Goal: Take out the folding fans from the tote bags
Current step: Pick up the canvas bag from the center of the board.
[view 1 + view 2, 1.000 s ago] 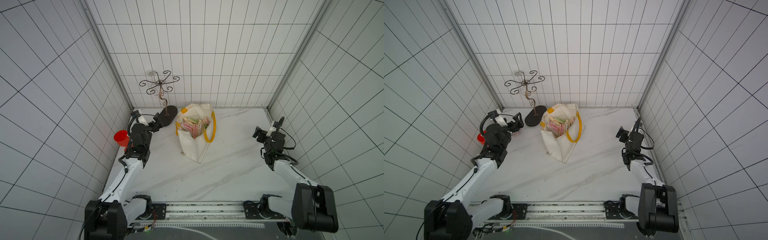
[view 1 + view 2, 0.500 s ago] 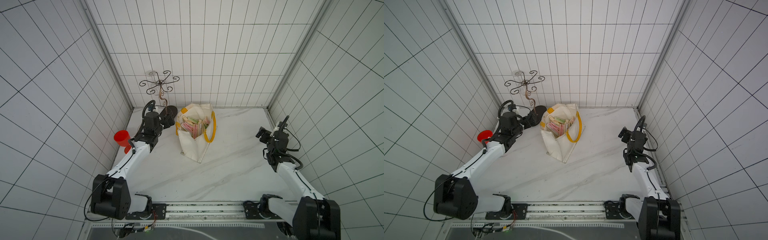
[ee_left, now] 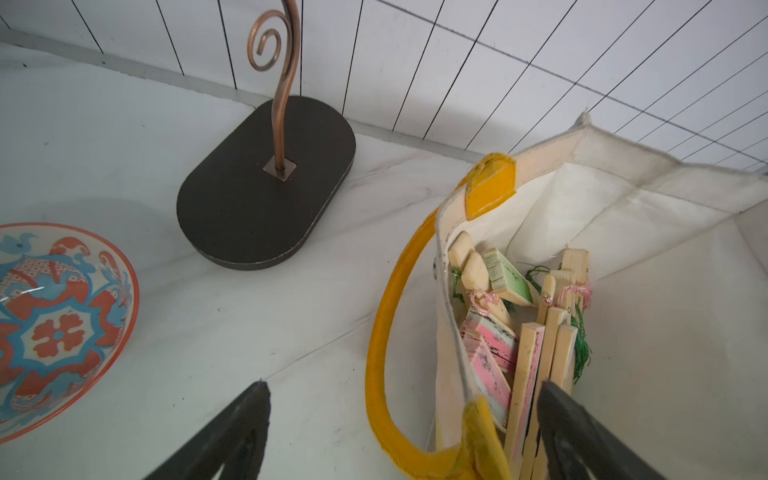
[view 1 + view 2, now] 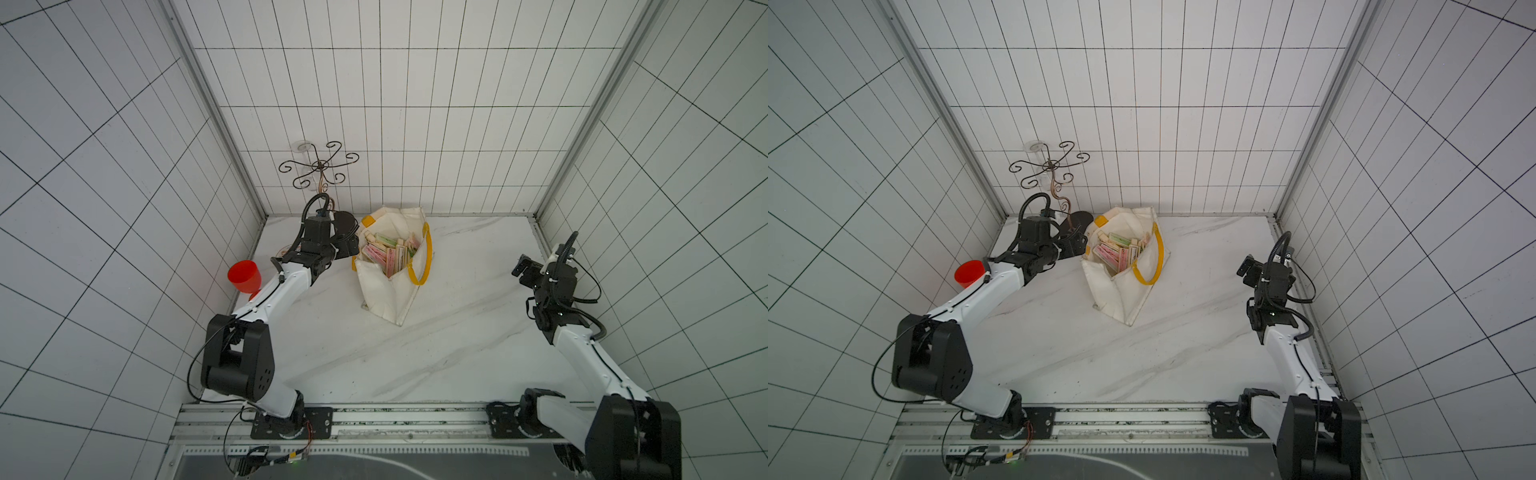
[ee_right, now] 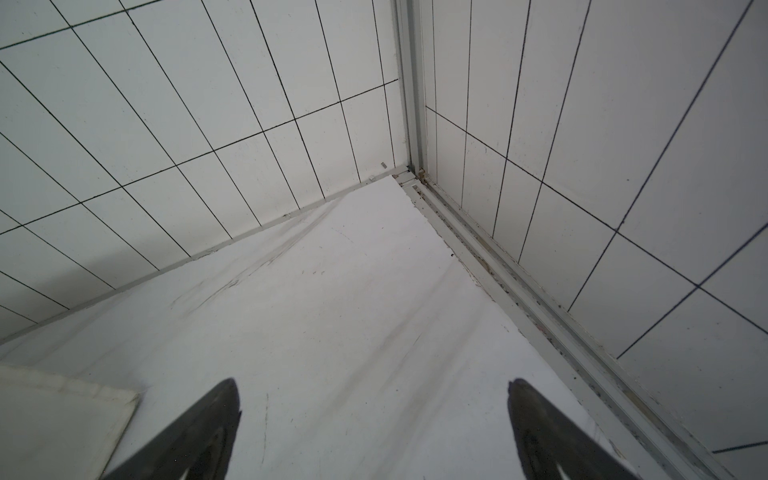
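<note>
Toward the slim bamboo folding fans (image 3: 525,365), standing on end inside the cream canvas tote bag (image 3: 623,199), our left gripper (image 3: 403,386) has swung in, jaws spread and empty, straddling the bag's rim. Our right gripper (image 5: 374,386), likewise spread and empty, hangs well apart; left is nearer.

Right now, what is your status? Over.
Both open: left pincer at tote bag mouth, right pincer empty, far off. All folding fans in the bag. In the way: yellow handle, between left jaws.

Bright, even light; wide-angle edge distortion
</note>
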Robot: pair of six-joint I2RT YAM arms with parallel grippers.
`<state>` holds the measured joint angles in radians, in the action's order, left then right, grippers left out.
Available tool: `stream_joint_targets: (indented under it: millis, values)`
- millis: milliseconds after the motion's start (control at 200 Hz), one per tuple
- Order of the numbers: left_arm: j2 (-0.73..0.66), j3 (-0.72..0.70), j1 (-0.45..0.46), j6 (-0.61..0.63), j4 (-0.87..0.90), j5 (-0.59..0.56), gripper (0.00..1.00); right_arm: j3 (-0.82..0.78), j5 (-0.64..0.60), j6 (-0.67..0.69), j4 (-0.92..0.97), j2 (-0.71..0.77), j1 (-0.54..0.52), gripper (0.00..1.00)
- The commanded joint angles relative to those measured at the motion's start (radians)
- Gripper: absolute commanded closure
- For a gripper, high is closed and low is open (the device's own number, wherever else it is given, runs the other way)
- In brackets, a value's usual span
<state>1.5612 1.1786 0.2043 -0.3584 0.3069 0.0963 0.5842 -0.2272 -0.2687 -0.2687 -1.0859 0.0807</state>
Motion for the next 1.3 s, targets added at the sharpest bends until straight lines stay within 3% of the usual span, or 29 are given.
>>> stream_joint_targets:
  millis: [0,355,610,950,1084,1209,1299]
  values:
    - [0.028,0.036,0.004,0.022,0.049,0.019,0.03,0.11,0.009,-0.007,0.007,-0.012,0.006,0.0]
    - [0.072,0.056,0.004,0.026,0.068,-0.015,0.03,0.122,0.035,-0.007,0.002,-0.033,0.006,0.0]
    - [0.135,0.125,0.012,0.013,0.066,0.08,0.09,0.121,0.043,-0.008,-0.003,-0.057,0.007,0.0]
    - [0.214,0.189,0.044,-0.015,0.081,0.101,0.1,0.126,0.076,-0.022,0.006,-0.041,0.006,0.0]
    - [0.231,0.205,0.043,-0.022,0.084,0.124,0.3,0.126,0.115,-0.033,0.006,-0.022,0.006,0.0]
    - [0.235,0.221,0.047,-0.022,0.092,0.142,0.69,0.139,0.141,-0.042,0.017,-0.011,0.007,0.01]
    - [0.225,0.231,0.056,-0.011,0.101,0.134,0.86,0.149,0.174,-0.054,0.032,-0.003,0.006,0.02]
